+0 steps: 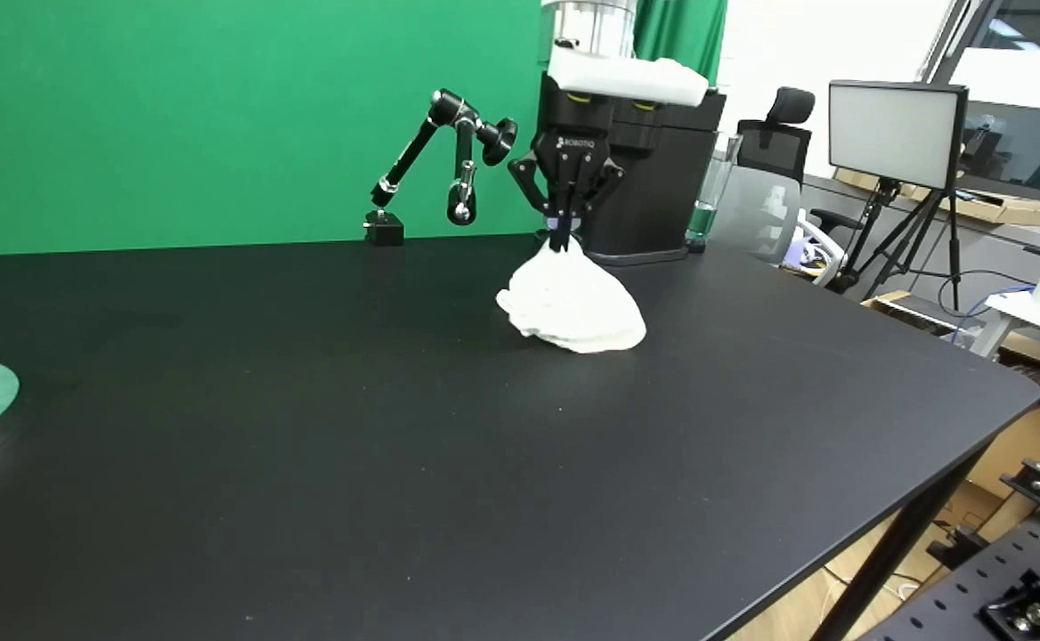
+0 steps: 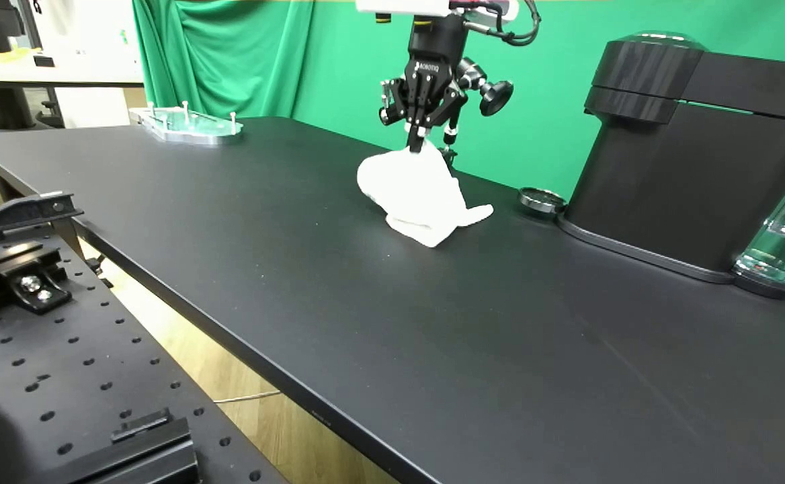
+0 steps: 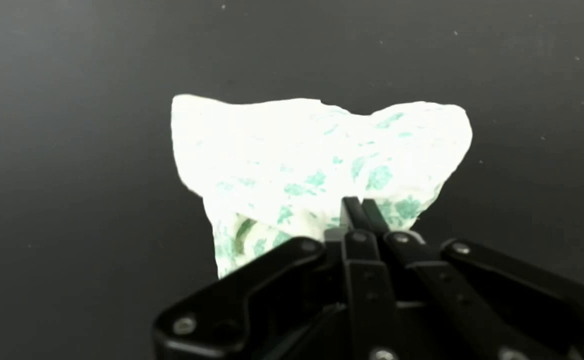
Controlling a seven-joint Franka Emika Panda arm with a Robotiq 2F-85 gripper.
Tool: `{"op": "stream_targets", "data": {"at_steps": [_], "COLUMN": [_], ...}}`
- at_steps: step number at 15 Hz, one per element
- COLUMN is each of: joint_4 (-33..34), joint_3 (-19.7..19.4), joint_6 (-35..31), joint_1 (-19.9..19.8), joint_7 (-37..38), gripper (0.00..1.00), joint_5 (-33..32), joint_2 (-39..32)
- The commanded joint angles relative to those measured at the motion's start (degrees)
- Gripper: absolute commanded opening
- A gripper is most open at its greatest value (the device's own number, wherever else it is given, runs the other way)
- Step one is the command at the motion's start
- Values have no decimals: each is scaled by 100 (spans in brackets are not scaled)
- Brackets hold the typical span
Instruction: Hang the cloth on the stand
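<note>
One white cloth [image 1: 578, 303] droops beneath the claw [image 1: 560, 240] — pinched closed on its peak — and the jointed stand [image 1: 465, 147], probably the goal, rises nearby, toward the green backdrop [image 1: 173, 116].

Three cameras watching one table [image 1: 306, 445]
Both exterior views are facing the green backdrop [image 1: 217, 125] from slightly above, sharing gripper [image 1: 560, 241], cloth [image 1: 575, 301] and black machine [image 2: 675, 181]; the wrist view is peering down close on the cloth.

Green backdrop [image 1: 217, 116], gathered green curtain [image 2: 244, 60], black table [image 1: 306, 445], office chair [image 1: 771, 148], screen [image 1: 896, 133] on a tripod [image 1: 954, 240], wood-toned floor [image 2: 308, 437]
</note>
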State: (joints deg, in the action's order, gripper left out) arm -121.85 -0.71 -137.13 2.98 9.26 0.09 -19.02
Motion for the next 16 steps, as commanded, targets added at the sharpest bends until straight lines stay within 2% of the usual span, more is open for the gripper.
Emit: {"op": "stream_targets", "data": {"at_steps": [1,5,10,16], "joint_4": [450,625,728,1117], "joint_3": [87,94,160,368], "joint_6": [309,251,121,72], "joint_1": [225,482,623,799], "joint_7": [418,831,1071,1139], "gripper": [0,0,0,0], "joint_5": [-40,-237,-429,-558], "joint_2": [163,427,666,519]}}
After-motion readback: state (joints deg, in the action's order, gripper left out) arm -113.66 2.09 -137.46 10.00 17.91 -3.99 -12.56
